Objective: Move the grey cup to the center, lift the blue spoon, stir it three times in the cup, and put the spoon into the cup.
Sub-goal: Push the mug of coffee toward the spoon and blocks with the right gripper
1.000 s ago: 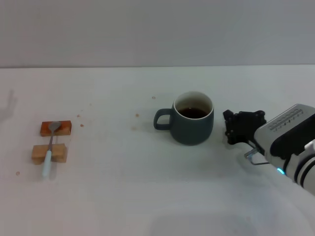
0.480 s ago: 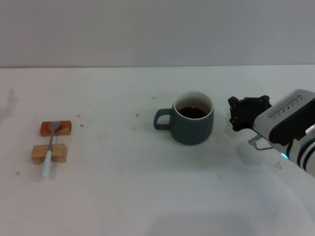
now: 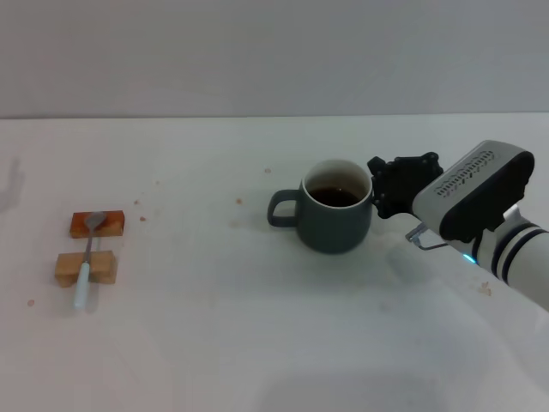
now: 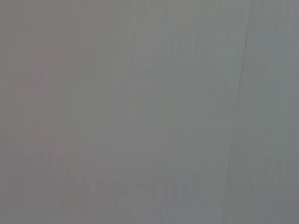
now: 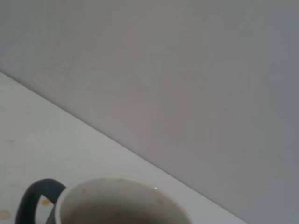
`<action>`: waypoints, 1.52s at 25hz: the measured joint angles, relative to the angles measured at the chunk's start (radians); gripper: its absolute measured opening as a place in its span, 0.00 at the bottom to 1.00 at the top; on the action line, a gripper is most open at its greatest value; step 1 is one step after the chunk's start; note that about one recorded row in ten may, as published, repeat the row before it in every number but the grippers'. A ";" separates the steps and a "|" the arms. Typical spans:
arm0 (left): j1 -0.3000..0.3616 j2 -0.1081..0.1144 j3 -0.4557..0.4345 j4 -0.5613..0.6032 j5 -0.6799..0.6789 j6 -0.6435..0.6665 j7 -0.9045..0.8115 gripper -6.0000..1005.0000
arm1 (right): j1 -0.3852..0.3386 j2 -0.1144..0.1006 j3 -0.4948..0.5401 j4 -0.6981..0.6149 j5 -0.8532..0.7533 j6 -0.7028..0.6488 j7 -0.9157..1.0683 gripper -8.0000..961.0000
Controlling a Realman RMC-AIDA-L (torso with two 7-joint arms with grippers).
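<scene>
The grey cup (image 3: 334,225) stands right of the table's middle, handle to the left, with dark liquid inside. It fills the lower edge of the right wrist view (image 5: 117,200). My right gripper (image 3: 388,187) is shut and close beside the cup's right side at rim height, holding nothing. The blue spoon (image 3: 86,257) lies at the far left across two wooden blocks, bowl on the farther one, pale handle towards me. My left gripper is out of view; its wrist view shows only a plain grey surface.
The reddish wooden block (image 3: 97,224) and the lighter wooden block (image 3: 86,268) carry the spoon. The white table (image 3: 214,326) has small brown specks around the cup and blocks. A grey wall (image 3: 274,51) rises behind the table.
My right gripper has moved left and slightly up, from a gap away to right beside the cup's right side. The cup and spoon have not moved.
</scene>
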 joint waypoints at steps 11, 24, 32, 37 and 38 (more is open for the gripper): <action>-0.001 -0.001 0.000 0.005 -0.004 -0.013 0.000 0.67 | -0.006 0.022 -0.060 0.038 0.002 0.028 0.008 0.01; -0.004 -0.001 0.001 0.004 -0.003 -0.015 0.000 0.67 | -0.008 0.025 -0.137 0.073 0.008 0.035 0.063 0.01; 0.003 0.001 0.009 0.004 0.000 -0.016 0.000 0.67 | -0.021 0.025 -0.070 0.058 0.008 0.035 0.064 0.01; 0.007 0.001 0.011 0.004 0.006 -0.016 0.000 0.67 | -0.050 0.022 0.000 0.061 0.005 0.029 0.060 0.01; 0.008 0.001 0.011 0.004 0.006 -0.016 0.000 0.67 | -0.055 0.022 0.005 0.063 0.003 0.029 0.059 0.01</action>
